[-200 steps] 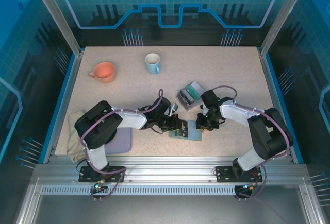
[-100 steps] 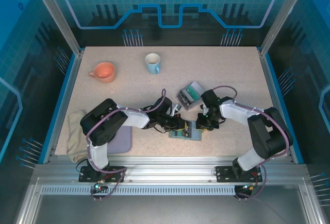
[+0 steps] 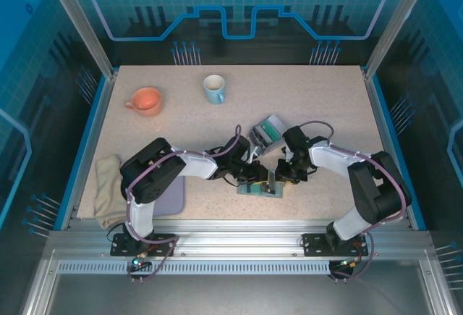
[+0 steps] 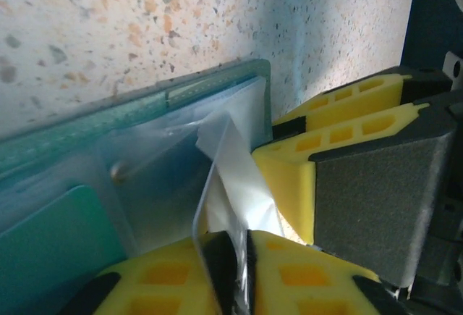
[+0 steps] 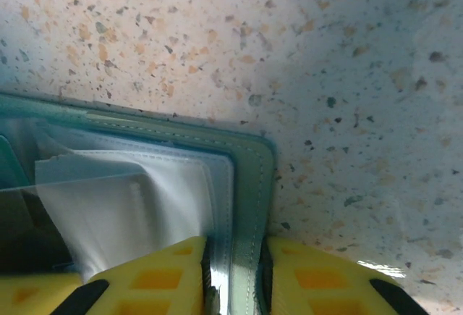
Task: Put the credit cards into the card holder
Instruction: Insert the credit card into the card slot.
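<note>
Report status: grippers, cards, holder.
Right gripper shut on card holder edge. Left gripper at its pocket, thin pale sheet in its jaws, grip unclear. Teal card already sleeved. Grippers crowded together.

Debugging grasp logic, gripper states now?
Left gripper: cannot tell; thin pale sheet between pads.
Right gripper: closed on sage-green folding card holder edge.

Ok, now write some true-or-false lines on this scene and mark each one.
1. The right pincer clamps the card holder by its edge. True.
2. The card holder lies folded shut. False: it is open, with its clear pockets showing.
3. An orange mug and a blue mug are on the far part of the table. True.
4. The small clear box sits inside the blue mug. False: it lies on the table just beyond the card holder.
5. A teal card shows in the card holder. True.
</note>
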